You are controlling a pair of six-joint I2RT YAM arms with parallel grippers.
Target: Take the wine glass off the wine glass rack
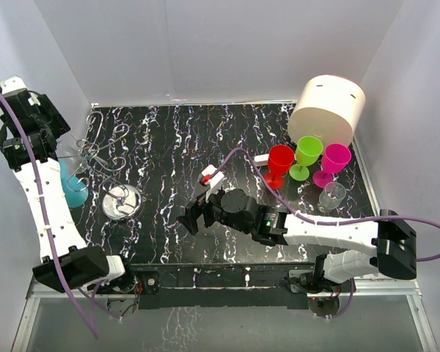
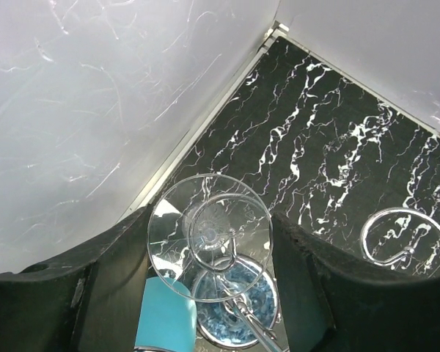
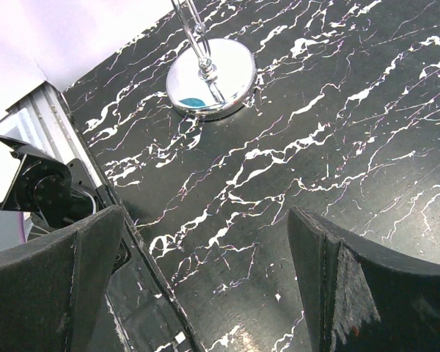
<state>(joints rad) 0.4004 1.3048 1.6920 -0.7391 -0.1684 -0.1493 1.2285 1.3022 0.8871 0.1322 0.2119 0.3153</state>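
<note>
Left gripper point(image 2: 209, 227) clasping wine glass point(image 2: 177, 246) foot, arm raised high, right gripper point(image 3: 205, 268) agape, arm stretched low

A big cream cylinder point(image 1: 328, 110) lies tilted in the table's point(image 1: 169, 147) far right corner, against the white walls point(image 1: 220, 44). Just in front of it, three stemmed glasses stand upright in a close row: red point(image 1: 280, 161), green point(image 1: 307, 152), and pink point(image 1: 335, 159). A clear glass point(image 1: 332, 196) stands just nearer than the pink one. A teal cup point(image 1: 75, 192) hangs from a rack at the table's left edge.
</note>
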